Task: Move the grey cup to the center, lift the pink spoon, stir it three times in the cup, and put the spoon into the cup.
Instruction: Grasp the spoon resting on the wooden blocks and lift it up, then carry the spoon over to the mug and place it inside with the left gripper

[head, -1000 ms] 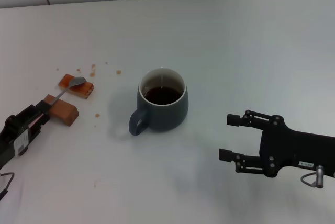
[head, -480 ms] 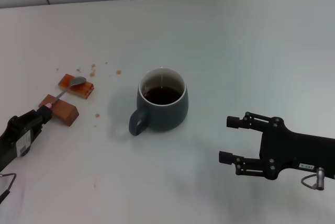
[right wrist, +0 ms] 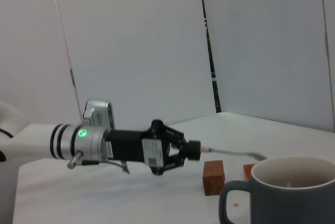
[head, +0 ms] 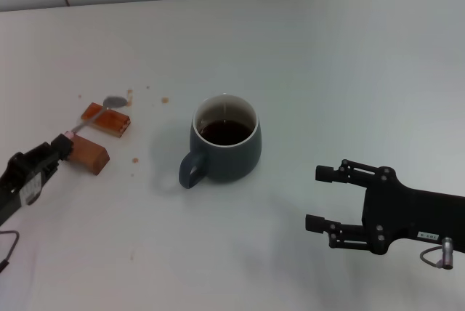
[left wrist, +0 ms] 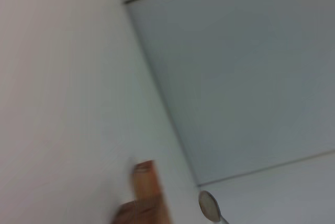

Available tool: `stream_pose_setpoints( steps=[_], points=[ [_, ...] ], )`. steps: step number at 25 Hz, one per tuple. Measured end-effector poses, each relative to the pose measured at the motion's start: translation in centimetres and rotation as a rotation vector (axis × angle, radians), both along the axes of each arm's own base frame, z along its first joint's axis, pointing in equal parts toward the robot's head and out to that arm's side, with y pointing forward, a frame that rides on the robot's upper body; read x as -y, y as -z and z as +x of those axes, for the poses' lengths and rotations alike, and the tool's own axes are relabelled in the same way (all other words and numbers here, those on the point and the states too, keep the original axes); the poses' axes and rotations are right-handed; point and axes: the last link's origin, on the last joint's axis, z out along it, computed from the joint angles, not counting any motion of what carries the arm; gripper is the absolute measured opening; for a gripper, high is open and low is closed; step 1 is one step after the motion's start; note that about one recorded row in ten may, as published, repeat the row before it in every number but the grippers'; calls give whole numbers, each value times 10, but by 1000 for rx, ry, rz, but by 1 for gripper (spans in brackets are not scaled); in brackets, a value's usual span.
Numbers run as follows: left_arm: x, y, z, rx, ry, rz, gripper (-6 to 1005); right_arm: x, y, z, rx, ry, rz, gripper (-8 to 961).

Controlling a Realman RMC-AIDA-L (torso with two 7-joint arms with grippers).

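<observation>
Right gripper (head: 314, 196) is nearest me, fingers apart, holding nothing, with lots of bare table (head: 349, 71) between it and the grey cup (head: 225, 147). I see the cup in the middle, handle toward me. Left gripper (head: 64, 145) is clamped on the pink spoon (head: 91, 115) at the left, above the brown blocks (head: 93, 142). The spoon's bowl has come up off the far block since a second ago.

The left hand (head: 64, 145) is clamped low at far left; the right hand (head: 320, 197) hovers spread.
</observation>
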Motion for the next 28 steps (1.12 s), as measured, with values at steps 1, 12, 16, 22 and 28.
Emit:
stream_pose_setpoints(
  steps=[1, 12, 16, 22, 28],
  points=[
    [-1, -3, 2, -6, 25, 8, 132, 0, -1, 1, 3, -2, 4, 795],
    [-41, -66, 42, -254, 431, 18, 127, 1, -4, 1, 1, -11, 12, 795],
    [-68, -105, 78, -503, 648, -23, 126, 0, -8, -1, 1, -27, 19, 795],
    [-87, -161, 161, -832, 946, -29, 126, 3, -14, 1, -7, -30, 33, 795],
    [-88, -170, 211, -963, 1091, -80, 124, 11, -18, 5, -25, -14, 45, 795]
  ],
)
